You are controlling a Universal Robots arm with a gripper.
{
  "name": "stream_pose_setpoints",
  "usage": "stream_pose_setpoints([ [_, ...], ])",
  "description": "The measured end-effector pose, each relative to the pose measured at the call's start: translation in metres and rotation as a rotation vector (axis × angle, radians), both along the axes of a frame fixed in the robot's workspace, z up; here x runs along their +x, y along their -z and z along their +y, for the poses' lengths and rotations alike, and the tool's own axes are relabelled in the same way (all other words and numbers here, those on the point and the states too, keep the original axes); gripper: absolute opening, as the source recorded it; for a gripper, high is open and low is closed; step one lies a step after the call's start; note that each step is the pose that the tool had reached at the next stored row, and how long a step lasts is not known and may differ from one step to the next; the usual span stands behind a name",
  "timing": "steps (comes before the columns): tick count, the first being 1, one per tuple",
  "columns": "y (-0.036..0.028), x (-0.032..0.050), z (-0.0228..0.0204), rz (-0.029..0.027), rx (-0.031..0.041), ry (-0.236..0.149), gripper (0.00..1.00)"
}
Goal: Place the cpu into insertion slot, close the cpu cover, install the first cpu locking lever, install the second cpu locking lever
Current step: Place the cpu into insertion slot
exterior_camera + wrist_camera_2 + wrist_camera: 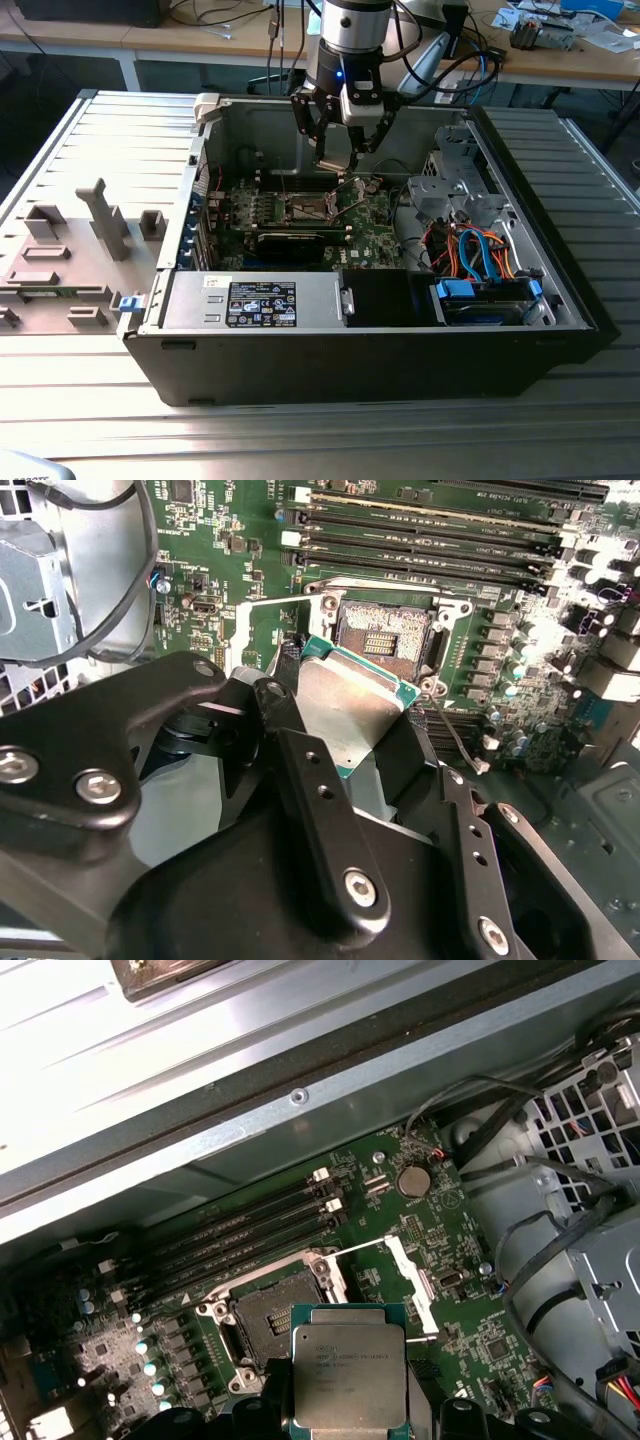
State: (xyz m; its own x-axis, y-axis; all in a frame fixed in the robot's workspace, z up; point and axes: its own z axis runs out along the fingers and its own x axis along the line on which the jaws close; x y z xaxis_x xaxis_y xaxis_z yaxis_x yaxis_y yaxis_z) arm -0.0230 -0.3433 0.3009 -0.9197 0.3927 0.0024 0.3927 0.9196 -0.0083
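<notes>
My gripper (337,165) hangs inside the open computer case, over the green motherboard (375,235). It is shut on the cpu (352,708), a flat square chip with a silver-grey top, held by its edges between the black fingers (300,770). In the first wrist view the cpu (348,1372) hovers just beside the insertion slot (268,1322), tilted a little and not touching it. The insertion slot (385,632) lies bare with its dark pin field showing. The cpu cover (412,1282) stands raised off the slot at one side.
Long black memory slots (440,520) run beside the socket. A metal drive cage (455,190) with blue and orange cables (480,255) fills the case on the exterior view's right. The power supply (260,300) sits at the front. Grey fixtures (100,225) stand on the table.
</notes>
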Motion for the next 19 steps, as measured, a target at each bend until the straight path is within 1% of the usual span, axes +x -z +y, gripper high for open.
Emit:
stream_pose_setpoints([
  [19,0.0000,0.0000,0.0000,0.0000,-0.0013,0.024,0.54],
])
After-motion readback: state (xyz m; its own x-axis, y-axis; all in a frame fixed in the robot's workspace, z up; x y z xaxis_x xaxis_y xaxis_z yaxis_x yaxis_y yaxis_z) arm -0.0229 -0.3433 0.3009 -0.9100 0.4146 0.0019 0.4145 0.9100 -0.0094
